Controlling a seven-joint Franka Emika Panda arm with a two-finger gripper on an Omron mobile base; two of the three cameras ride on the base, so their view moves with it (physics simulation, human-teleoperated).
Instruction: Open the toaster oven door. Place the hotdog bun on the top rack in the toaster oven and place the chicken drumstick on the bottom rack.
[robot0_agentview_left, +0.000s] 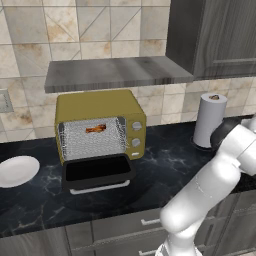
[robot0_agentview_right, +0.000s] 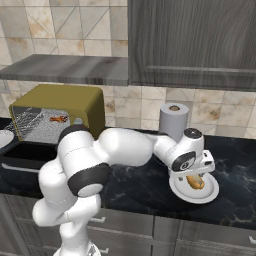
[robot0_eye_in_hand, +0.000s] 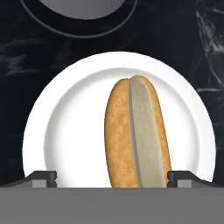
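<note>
Two plates on this black counter: one empty (robot0_agentview_left: 17, 170) at far left of the left base view, one (robot0_agentview_right: 210, 194) lower right in the right base view with the hotdog bun (robot0_eye_in_hand: 136, 135) on it. Gripper (robot0_eye_in_hand: 111, 177) is spread wide open right over the bun, grabbing nothing. Toaster oven (robot0_agentview_left: 100, 107) left of center, door (robot0_agentview_left: 97, 172) dropped open, chicken drumstick (robot0_agentview_left: 95, 129) inside on a rack.

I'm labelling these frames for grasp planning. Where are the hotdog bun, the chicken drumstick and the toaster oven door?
hotdog bun (robot0_eye_in_hand: 135, 135): hand view, middle of its top, on the plate.
chicken drumstick (robot0_agentview_left: 96, 129): left base view, its middle, inside the oven.
toaster oven door (robot0_agentview_left: 97, 170): left base view, dark glass panel, folded down.
</note>
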